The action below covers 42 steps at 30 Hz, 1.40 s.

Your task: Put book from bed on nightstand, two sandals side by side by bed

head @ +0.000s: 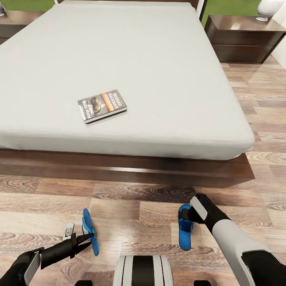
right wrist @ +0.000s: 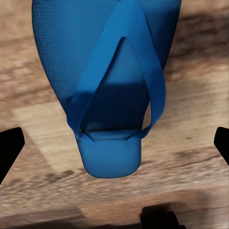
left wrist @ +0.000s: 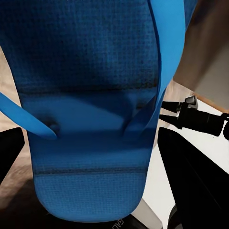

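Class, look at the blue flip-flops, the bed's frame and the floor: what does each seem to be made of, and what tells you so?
The bright blue flip-flops look like matte foam or rubber: a fine dotted texture on the sole, smooth flexible straps. The bed's dark brown frame seems to be polished wood, with a faint sheen along its edge. The floor looks like wood or laminate planks, showing grain and seams.

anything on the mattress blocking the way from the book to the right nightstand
Nothing visible does. The book lies alone on the bare grey mattress, and the stretch toward the nightstand holds nothing; a white lamp base sits at its far corner.
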Motion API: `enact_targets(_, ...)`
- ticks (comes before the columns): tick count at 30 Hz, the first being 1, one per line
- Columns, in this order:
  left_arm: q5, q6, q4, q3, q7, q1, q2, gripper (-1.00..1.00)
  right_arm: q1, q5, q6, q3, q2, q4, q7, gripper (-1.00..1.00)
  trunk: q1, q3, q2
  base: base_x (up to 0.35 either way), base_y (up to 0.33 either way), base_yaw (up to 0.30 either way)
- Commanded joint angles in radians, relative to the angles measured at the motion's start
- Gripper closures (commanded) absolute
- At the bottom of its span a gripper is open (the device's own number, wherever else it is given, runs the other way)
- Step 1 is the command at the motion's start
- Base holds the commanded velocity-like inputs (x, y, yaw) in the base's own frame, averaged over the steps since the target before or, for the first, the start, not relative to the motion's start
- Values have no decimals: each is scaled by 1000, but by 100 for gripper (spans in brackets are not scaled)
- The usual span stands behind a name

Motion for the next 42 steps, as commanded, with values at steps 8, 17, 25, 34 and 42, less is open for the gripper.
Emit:
enact_targets(8,1,5,0,1,-3,0,0,100,0,-12,2,7,-6,-1,-6,-100,0,-1,0,0,-14,0)
enact_targets(17,0,5,0,1,-3,0,0,100,0,-13,1,6,-8,-1,-4,-100,0,-1,0,0,-15,0)
enact_targets(25,0,5,0,2,-3,0,0,100,0,-13,0,5,-9,-1,-3,-100,0,-1,0,0,-2,0)
enact_targets(34,0,5,0,2,-3,0,0,100,0,-13,0,5,-9,-1,-3,-100,0,-1,0,0,0,0)
enact_targets(42,1,5,0,2,-3,0,3,100,0,-13,0,5,-9,-1,-3,-100,0,-1,0,-31,-47,0)
